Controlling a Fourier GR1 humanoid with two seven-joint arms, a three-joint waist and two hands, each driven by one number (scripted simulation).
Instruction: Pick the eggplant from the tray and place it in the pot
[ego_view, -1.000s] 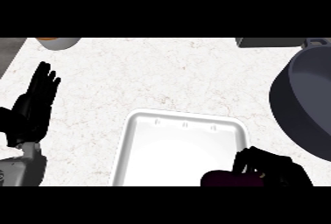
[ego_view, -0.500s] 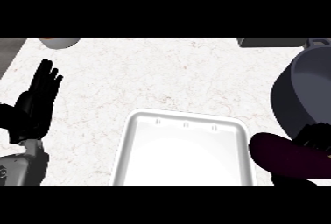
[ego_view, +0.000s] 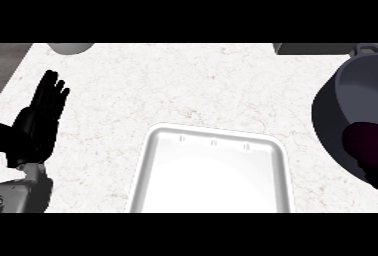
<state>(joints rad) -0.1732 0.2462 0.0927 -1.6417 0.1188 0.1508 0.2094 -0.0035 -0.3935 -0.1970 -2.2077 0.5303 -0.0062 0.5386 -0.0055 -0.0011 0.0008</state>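
Eggplant (ego_view: 364, 140) over one pot (ego_view: 339, 100); one tray (ego_view: 214, 175); left hand (ego_view: 40, 117) fingers straight.

eggplant (ego_view: 363, 140): dark purple, over pot's rim | pot (ego_view: 341, 100): dark grey, right edge | tray (ego_view: 155, 165): white

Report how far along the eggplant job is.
Done: the tray holds nothing; the eggplant is off it. In hand: its dark purple shape shows over the pot at the right edge; the right hand itself cannot be made out. Left: release into the pot is unconfirmed. The left hand rests open at the left edge.
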